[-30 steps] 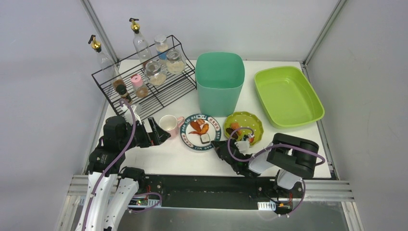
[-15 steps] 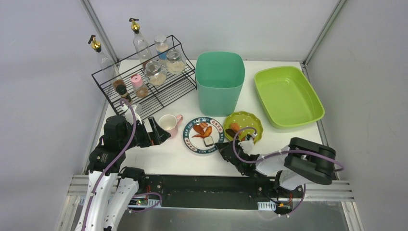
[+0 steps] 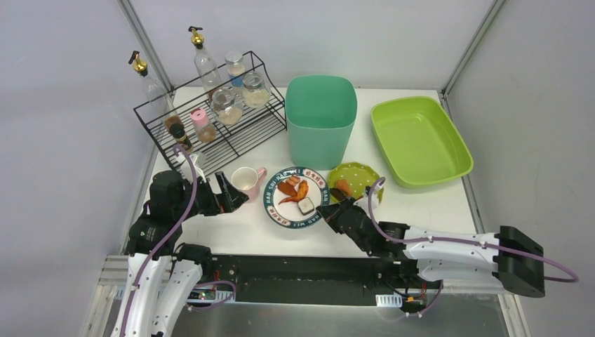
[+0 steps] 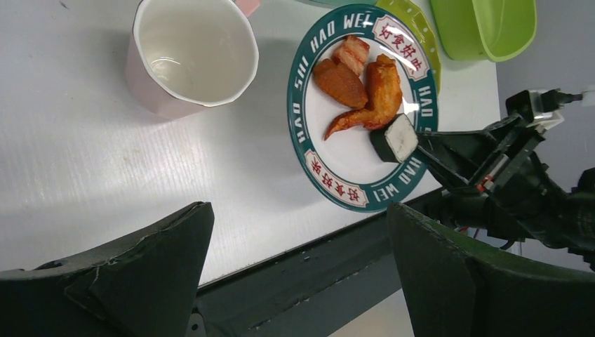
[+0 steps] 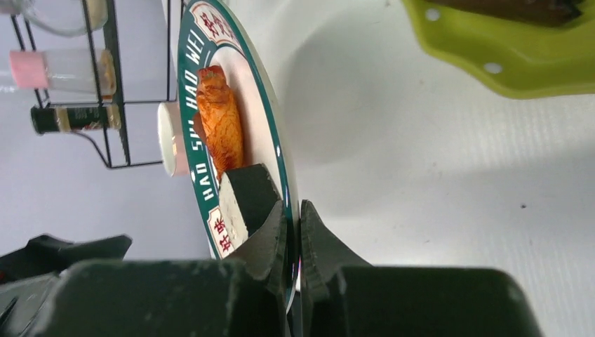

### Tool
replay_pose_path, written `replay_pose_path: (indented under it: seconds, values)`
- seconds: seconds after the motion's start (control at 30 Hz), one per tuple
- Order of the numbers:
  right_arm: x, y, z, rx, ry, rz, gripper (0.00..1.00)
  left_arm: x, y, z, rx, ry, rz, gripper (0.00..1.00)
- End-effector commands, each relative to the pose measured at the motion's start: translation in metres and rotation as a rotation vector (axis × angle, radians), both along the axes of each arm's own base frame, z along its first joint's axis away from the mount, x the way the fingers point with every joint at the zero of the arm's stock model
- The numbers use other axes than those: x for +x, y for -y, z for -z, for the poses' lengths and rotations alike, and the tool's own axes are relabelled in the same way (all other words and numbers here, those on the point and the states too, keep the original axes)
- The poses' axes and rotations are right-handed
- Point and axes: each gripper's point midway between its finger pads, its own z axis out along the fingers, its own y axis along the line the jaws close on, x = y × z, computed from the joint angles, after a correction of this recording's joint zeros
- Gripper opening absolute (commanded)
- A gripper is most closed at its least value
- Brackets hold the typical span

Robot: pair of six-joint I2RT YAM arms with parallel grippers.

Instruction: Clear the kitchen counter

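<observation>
White and matte, the kitchen counter (image 3: pixel 421 203) fills the space between the grey walls, and nearly everything else stands on it. At its far middle stands a tall teal bin (image 3: pixel 321 119). To the right of the bin lies a lime-green tray (image 3: pixel 421 140) with nothing in it. To the left of the bin, a black wire rack (image 3: pixel 231 140) holds bottles and jars at the far left corner.

Nearer the arms, a round plate (image 3: pixel 269 200) with a dark green lettered rim is in front of the bin. On it lie a fried chicken wing (image 4: pixel 372 98), two smaller browned pieces and a dark block with a pale top (image 4: pixel 394 138). A smaller yellow-green plate (image 3: pixel 359 175) lies just beside it on the right, with some food on it. A pink mug (image 3: pixel 245 181), white inside and empty, stands just left of the round plate.

The right gripper (image 3: pixel 326 213) reaches in low from the right. Its two fingers are pressed together on the near right rim of the round plate, beside the dark block. The plate is off the counter. The left gripper (image 3: pixel 231 193) hangs just left of the mug, with its fingers spread wide and nothing between them.
</observation>
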Motion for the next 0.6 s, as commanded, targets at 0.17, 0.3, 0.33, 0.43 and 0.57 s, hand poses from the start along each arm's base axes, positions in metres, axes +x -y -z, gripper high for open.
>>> replay_pose_path:
  seconds: [0.17,0.3,0.33,0.43,0.57]
  values:
    - [-0.012,-0.011,-0.116,0.086,0.070,-0.109,0.00,0.004,-0.003,-0.009,0.000,0.062,-0.017,0.99]
    - [-0.014,-0.003,-0.155,0.068,0.097,-0.123,0.00,0.004,-0.003,-0.009,0.000,0.064,-0.017,0.99]
    - [-0.014,-0.001,-0.163,0.063,0.105,-0.127,0.00,0.004,-0.003,-0.009,0.000,0.065,-0.018,0.99]
    - [-0.016,0.002,-0.189,0.085,0.119,-0.135,0.00,0.004,-0.003,-0.009,-0.001,0.065,-0.017,0.99]
    - [-0.015,0.005,-0.224,0.078,0.135,-0.135,0.00,0.003,-0.002,-0.010,-0.003,0.069,-0.015,0.99]
